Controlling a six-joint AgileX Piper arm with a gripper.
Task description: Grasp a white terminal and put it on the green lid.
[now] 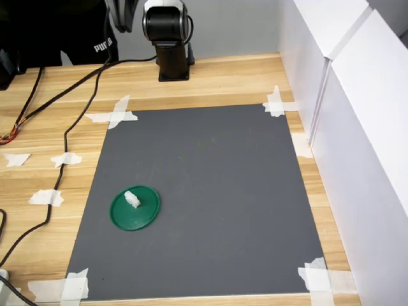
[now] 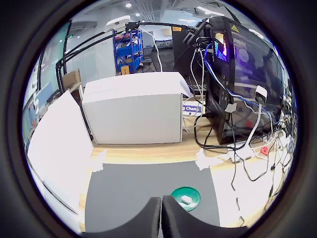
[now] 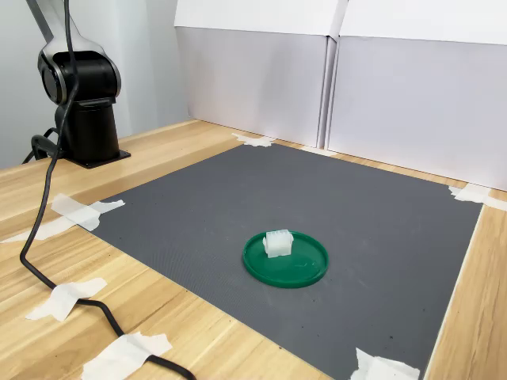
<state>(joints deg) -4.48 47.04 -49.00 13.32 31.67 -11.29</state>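
The green lid (image 1: 134, 208) (image 3: 286, 259) (image 2: 185, 198) lies flat on the dark grey mat (image 1: 204, 191), near the first exterior view's lower left. The white terminal (image 1: 132, 199) (image 3: 278, 242) (image 2: 186, 200) rests on top of the lid, a little off its centre. My gripper (image 2: 161, 218) is raised high above the table; in the wrist view its two fingers show, pressed together with nothing between them. The lid sits well below and beside them. The first exterior view shows the gripper cut off at its top edge; the second shows only the arm.
White tape scraps (image 1: 115, 113) hold the mat's corners to the wooden table (image 1: 217, 83). Black cables (image 1: 70, 127) run along the first exterior view's left side. White panels (image 1: 357, 115) wall off the first exterior view's right side. A black equipment rack (image 2: 237, 74) stands beyond the table.
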